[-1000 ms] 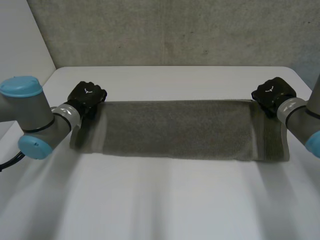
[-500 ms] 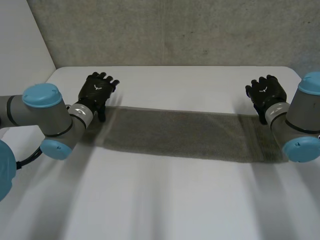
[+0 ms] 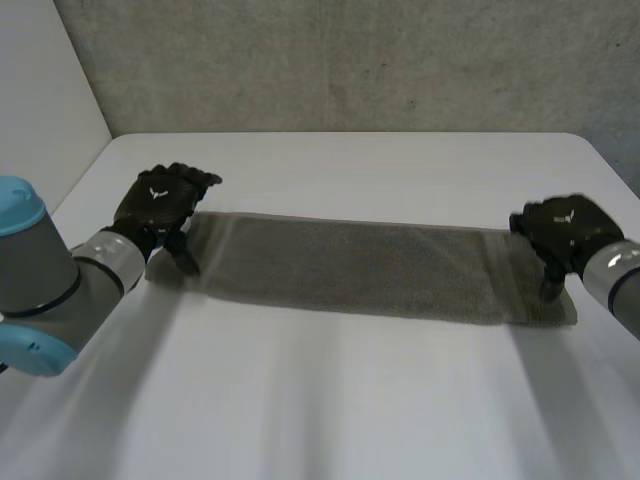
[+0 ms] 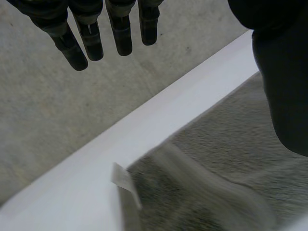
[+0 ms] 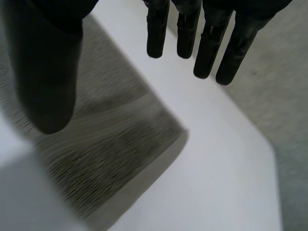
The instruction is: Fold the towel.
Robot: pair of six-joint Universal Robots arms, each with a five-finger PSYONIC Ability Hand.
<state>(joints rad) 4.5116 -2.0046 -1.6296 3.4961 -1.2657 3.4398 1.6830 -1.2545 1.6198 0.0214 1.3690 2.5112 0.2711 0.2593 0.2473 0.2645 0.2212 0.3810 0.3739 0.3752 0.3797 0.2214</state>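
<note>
White table (image 3: 330, 400), grey concrete wall (image 3: 350, 60), white panel (image 3: 35, 100).
The white table has a plain matte top with rounded far corners. The grey concrete wall stands directly behind the table's far edge and spans the head view; its surface is rough and mottled, with a few small dark pits. The white panel stands at the table's left side and meets the concrete wall near the far-left corner.
</note>
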